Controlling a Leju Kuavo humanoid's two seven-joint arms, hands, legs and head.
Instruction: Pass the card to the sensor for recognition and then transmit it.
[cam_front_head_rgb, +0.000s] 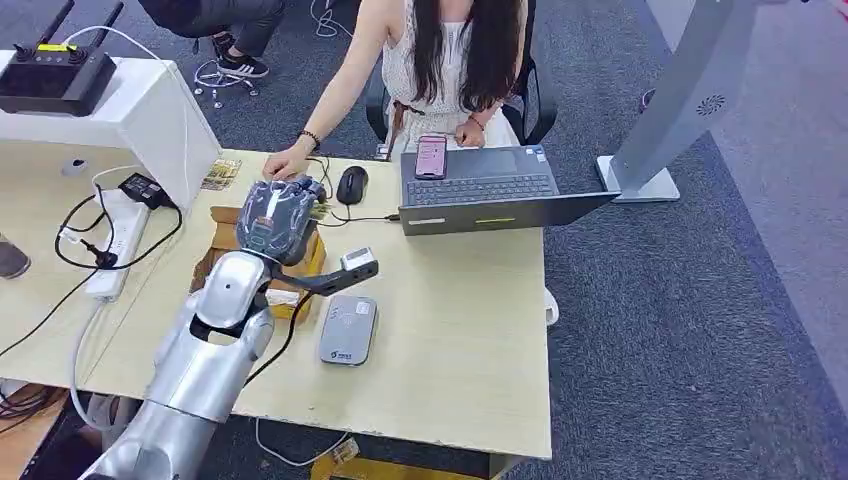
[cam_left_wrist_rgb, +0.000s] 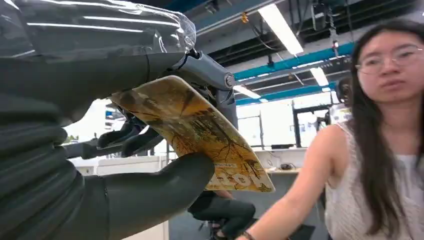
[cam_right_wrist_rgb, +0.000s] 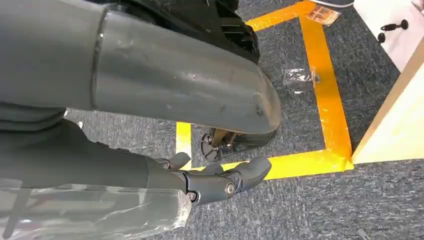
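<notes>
We see the table (cam_front_head_rgb: 470, 330) mid-frame in the head view, the grey sensor (cam_front_head_rgb: 348, 329) below centre. Our left hand (cam_front_head_rgb: 280, 215), centre-left, pinches the card (cam_left_wrist_rgb: 195, 132) between thumb and fingers; a shallow pinch could let it slip. Our right hand (cam_right_wrist_rgb: 220, 180) hangs holding nothing, fingers loosely curled.

card (cam_left_wrist_rgb: 200, 132): yellow-brown tree print | sensor (cam_front_head_rgb: 348, 329): grey | laptop (cam_front_head_rgb: 490, 195): dark grey | mouse (cam_front_head_rgb: 351, 184): black
</notes>
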